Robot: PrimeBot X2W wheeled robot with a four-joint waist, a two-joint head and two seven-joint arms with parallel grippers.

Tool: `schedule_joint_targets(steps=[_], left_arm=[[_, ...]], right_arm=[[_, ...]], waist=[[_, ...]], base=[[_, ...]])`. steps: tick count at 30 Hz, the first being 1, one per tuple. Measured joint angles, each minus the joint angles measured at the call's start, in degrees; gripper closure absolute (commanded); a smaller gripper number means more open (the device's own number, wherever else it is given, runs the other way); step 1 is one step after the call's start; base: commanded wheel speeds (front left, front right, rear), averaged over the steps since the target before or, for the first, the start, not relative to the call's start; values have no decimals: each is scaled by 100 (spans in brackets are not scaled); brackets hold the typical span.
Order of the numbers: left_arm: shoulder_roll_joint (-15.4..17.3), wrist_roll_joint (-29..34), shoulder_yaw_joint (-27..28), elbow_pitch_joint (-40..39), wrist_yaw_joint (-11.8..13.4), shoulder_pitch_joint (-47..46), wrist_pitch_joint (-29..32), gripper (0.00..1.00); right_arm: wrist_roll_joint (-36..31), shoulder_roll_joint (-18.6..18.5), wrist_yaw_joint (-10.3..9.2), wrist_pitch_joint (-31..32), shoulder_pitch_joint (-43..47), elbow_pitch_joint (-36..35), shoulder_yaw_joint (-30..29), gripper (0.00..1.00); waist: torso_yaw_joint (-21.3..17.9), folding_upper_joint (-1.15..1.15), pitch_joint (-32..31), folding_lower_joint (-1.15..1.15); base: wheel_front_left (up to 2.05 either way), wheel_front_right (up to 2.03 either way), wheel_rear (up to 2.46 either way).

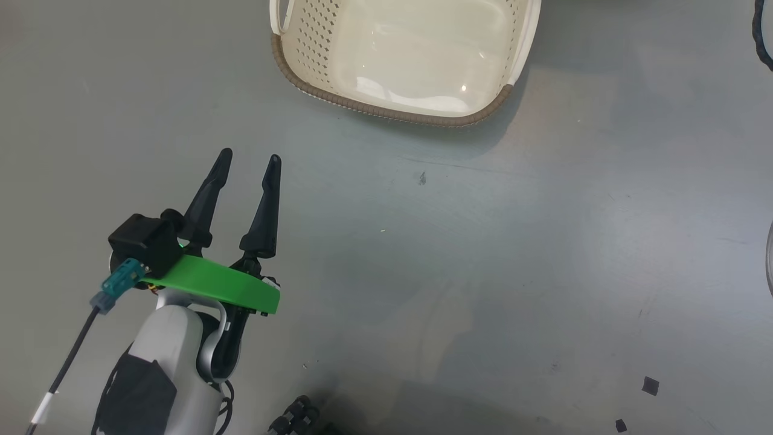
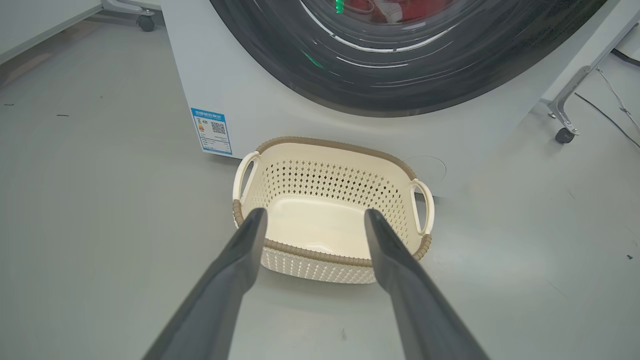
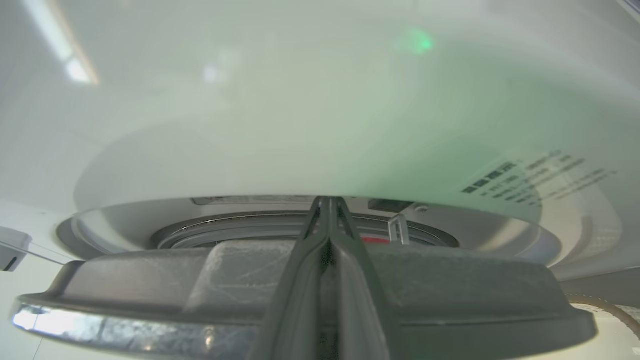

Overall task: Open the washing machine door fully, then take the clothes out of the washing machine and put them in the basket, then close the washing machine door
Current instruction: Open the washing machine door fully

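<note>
Left arm: the pale forearm is rising from the head view's lower left, the left end effector [image 1: 250,154] aiming at the basket [image 1: 362,106], fingers standing wide apart, gripping nothing.
Right arm: the right end effector [image 3: 327,200] is pressing its fingers together with nothing between them, tips reaching across the washing machine door [image 3: 450,295] edge toward the drum gap.
Floor: the grey floor [image 1: 483,272] is carrying the empty basket just before the washing machine [image 2: 240,75].
Clothes: the clothes [image 2: 415,7] are lying red behind the door glass.
Room: a wheeled frame [image 2: 565,135] is standing at right.
</note>
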Motion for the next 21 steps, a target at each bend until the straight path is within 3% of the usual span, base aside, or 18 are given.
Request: schedule_joint_targets(steps=[21], left_arm=[[20, -48, 123, 24, 0, -155, 0, 0]], right_arm=[[438, -16, 60, 346, 90, 436, 29, 100]], waist=[[-77, 0, -204, 0]], base=[[0, 0, 0]])
